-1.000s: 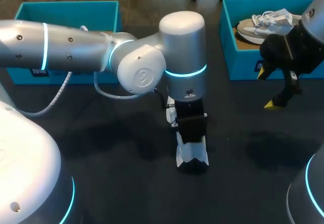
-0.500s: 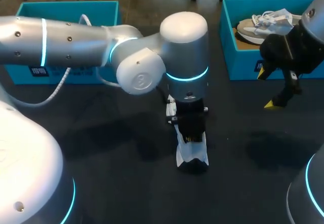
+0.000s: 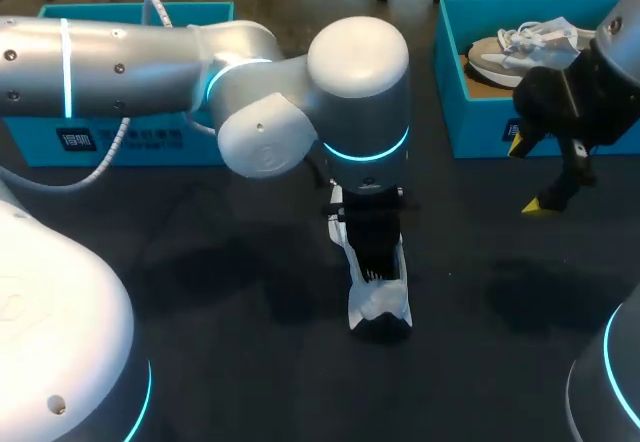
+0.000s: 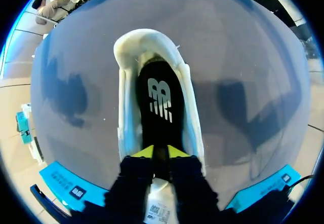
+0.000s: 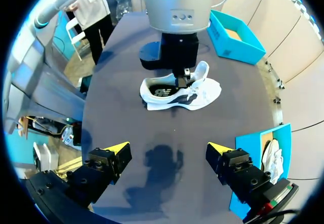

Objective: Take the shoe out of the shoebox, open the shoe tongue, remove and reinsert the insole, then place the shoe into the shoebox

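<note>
The white shoe [image 3: 380, 302] lies mid-table, its opening spread so the black insole [image 4: 159, 102] shows. The left gripper [image 4: 161, 152] stands in it, fingers narrow, pinching the insole. At the shoe's 2 o'clock the right gripper [image 3: 528, 174] hangs wide open, with the blue shoebox [image 3: 455, 112] beyond.

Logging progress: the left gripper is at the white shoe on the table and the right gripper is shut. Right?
No: the right gripper is open wide over the table, as the right wrist view shows. The left gripper is indeed at the white shoe on it.
</note>
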### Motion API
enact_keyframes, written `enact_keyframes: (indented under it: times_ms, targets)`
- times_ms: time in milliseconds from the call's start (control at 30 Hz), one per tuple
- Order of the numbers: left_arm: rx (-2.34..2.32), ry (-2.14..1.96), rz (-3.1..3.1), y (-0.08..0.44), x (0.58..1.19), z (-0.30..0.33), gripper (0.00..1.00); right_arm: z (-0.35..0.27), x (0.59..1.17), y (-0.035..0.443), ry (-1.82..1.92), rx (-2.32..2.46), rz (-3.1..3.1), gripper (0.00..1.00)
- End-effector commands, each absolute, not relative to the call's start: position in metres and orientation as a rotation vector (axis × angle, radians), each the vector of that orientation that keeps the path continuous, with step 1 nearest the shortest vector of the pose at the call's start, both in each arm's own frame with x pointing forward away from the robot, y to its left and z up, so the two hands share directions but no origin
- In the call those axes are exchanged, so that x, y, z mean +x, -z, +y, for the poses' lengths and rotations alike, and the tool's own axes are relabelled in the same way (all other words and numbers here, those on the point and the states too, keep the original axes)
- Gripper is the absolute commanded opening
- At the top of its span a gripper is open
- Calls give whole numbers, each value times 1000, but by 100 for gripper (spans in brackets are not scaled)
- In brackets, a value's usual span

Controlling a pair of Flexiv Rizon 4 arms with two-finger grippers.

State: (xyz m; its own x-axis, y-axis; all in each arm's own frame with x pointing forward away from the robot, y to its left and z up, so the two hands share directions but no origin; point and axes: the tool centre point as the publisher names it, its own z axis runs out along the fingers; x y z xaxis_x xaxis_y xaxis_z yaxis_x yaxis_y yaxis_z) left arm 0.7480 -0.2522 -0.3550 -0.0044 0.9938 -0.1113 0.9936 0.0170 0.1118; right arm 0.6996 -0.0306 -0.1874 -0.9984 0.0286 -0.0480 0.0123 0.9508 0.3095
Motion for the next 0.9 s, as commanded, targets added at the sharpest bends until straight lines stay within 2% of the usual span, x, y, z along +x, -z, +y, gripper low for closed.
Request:
enact_keyframes:
  times_ms: [33,900]
  targets:
    - [2144,-26,2128,346,746,-249,100,-29,702,188,-478,34,3055,100]
    - [2194,-47,2164,340,757,-236,100,-29,702,188,-478,34,3055,100]
